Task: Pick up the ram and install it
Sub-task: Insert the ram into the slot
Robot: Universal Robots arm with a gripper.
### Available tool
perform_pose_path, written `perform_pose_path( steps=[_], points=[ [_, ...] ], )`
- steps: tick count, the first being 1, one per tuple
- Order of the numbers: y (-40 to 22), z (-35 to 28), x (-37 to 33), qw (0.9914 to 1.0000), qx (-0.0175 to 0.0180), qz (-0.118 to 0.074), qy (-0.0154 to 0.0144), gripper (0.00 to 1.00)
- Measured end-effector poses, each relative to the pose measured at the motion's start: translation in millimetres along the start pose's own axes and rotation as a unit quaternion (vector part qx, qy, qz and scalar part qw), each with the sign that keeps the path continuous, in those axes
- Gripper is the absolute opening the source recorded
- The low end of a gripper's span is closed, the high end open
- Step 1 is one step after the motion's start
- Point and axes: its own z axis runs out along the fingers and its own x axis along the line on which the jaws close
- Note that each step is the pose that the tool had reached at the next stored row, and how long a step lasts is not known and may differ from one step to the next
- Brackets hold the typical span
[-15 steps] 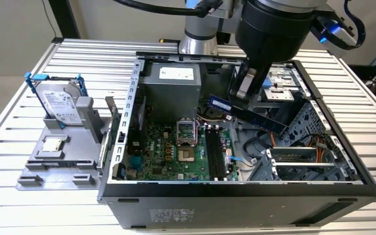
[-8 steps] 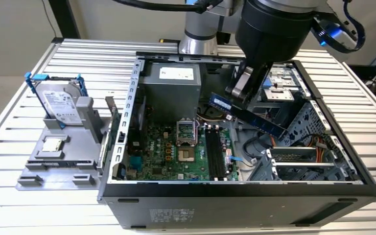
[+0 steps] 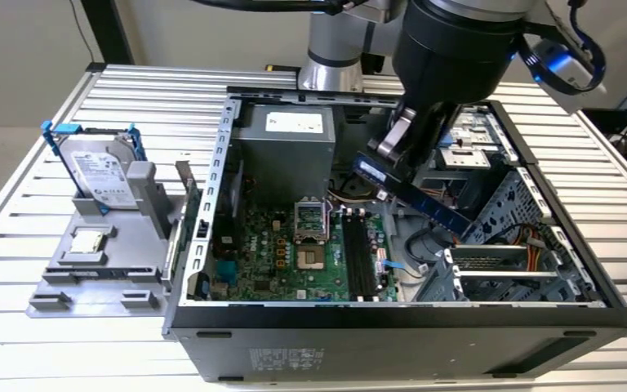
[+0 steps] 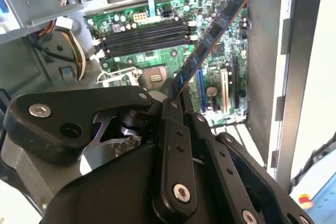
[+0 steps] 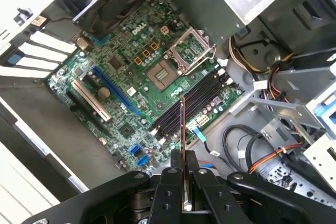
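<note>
My gripper (image 3: 388,155) hangs above the open computer case, shut on one end of the ram (image 3: 423,200). The ram is a long dark stick with a row of chips, and it slants down toward the exterior view's right, in the air above the motherboard. In the second wrist view the ram (image 4: 212,32) sticks out from the gripper (image 4: 176,97) over the green board. In the first wrist view I see the ram (image 5: 182,124) edge-on, rising from the gripper (image 5: 184,170) and lying across the black memory slots (image 5: 197,100). These slots (image 3: 359,255) show no stick in them.
The case's metal walls (image 3: 224,163) ring the motherboard (image 3: 281,261). A power supply (image 3: 286,143) sits at the back, and a drive cage (image 3: 499,269) with cables (image 5: 252,150) stands on the exterior view's right. A silver hard drive in a blue frame (image 3: 101,171) stands on a grey fixture (image 3: 95,261) outside the case.
</note>
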Motion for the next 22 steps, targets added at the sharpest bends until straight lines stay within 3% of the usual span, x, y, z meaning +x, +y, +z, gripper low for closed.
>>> perform_pose_path(
  steps=[7,12,17,22],
  points=[
    [0.0,0.0,0.0,0.99961,0.0006,0.028,-0.0007,0.00],
    [0.0,0.0,0.0,0.99841,0.0012,0.056,-0.0013,0.00],
    [0.0,0.0,0.0,0.99826,0.0012,0.059,-0.0014,0.00],
    [0.0,0.0,0.0,0.99655,0.0017,0.083,-0.0019,0.00]
  ],
)
